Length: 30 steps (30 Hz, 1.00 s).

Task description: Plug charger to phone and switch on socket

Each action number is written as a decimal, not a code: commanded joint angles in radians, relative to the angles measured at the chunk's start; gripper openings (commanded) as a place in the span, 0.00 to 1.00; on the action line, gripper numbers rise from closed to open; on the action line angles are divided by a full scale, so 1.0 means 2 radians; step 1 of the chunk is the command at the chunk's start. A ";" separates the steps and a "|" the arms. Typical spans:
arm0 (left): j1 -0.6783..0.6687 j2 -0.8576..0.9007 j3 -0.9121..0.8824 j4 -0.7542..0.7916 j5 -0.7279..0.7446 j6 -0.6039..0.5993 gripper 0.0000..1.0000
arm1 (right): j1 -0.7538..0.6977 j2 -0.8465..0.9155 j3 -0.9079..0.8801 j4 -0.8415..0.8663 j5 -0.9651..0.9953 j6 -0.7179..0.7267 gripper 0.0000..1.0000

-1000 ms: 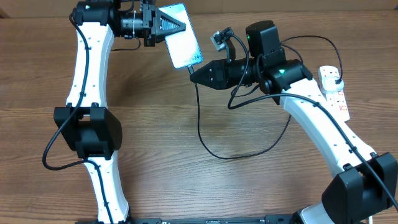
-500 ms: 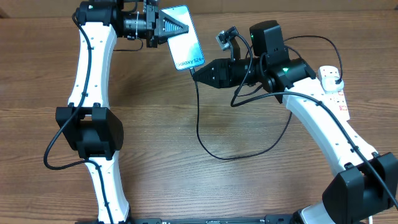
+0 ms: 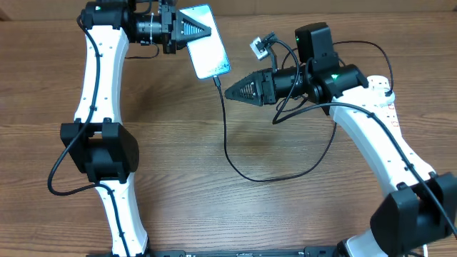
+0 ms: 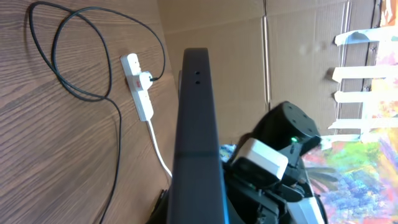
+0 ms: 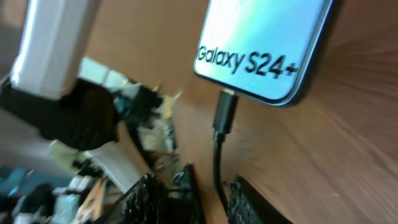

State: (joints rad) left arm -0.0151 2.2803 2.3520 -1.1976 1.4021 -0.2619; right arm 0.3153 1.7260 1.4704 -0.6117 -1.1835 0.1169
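My left gripper (image 3: 194,28) is shut on the phone (image 3: 207,44) and holds it above the table at the back, light-blue screen up. The left wrist view shows the phone edge-on (image 4: 196,137). The charger's black connector (image 5: 224,112) sits in the phone's bottom edge (image 5: 267,43), below the "Galaxy S24+" text. The thin black cable (image 3: 228,143) hangs down and loops over the table toward the right. My right gripper (image 3: 234,90) is open just right of the connector, and the cable hangs loose just left of its fingertips (image 5: 208,186). The white socket (image 3: 386,108) lies at the far right, partly behind my right arm.
In the left wrist view the white plug (image 4: 144,79) sits in the socket (image 4: 138,93), whose thick white cord (image 4: 158,152) trails off. Cardboard walls stand behind the table. The cable loop (image 3: 278,175) lies mid-table.
My right gripper has let go of the connector and drawn back to the right. The connector stays in the phone. My left gripper has shifted the phone slightly.
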 commanded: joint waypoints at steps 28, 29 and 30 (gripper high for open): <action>-0.012 -0.003 0.004 -0.003 0.029 0.002 0.04 | -0.001 0.047 0.010 0.086 -0.049 0.020 0.26; -0.012 -0.003 0.004 -0.003 0.029 0.002 0.04 | -0.001 0.047 0.010 0.086 -0.049 0.020 0.26; -0.012 -0.003 0.004 -0.003 0.029 0.002 0.04 | -0.001 0.047 0.010 0.086 -0.049 0.020 0.26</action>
State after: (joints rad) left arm -0.0315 2.2803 2.3520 -1.2011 1.4059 -0.2615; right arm 0.3149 1.8282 1.4715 -0.4423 -1.2682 0.1555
